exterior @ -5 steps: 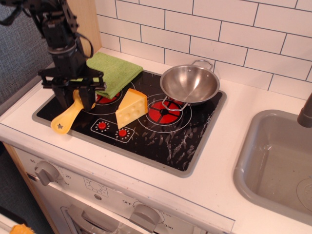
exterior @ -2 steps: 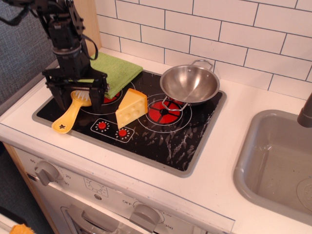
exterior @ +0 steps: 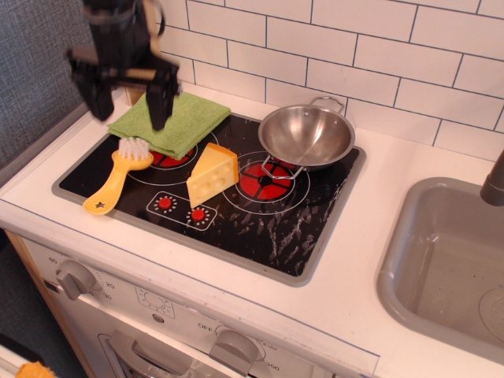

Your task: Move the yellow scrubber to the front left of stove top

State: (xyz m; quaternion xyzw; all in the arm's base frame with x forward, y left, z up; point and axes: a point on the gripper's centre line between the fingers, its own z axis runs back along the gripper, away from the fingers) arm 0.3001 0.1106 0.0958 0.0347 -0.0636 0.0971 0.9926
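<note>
The yellow scrubber (exterior: 118,176) lies flat on the front left part of the black stove top (exterior: 260,224), white bristles toward the back, star-marked handle toward the front left corner. My gripper (exterior: 128,98) hangs well above and behind the scrubber, over the green cloth. Its two black fingers (exterior: 163,96) are spread wide apart and hold nothing.
A folded green cloth (exterior: 175,116) lies at the stove's back left. A yellow cheese wedge (exterior: 213,175) stands mid-stove beside the scrubber. A steel pan (exterior: 307,136) sits on the back right burner. A grey sink (exterior: 449,264) is at the right. Tiled wall behind.
My gripper has let go of the scrubber and risen up and back, away from it. The scrubber now lies uncovered on the stove top.
</note>
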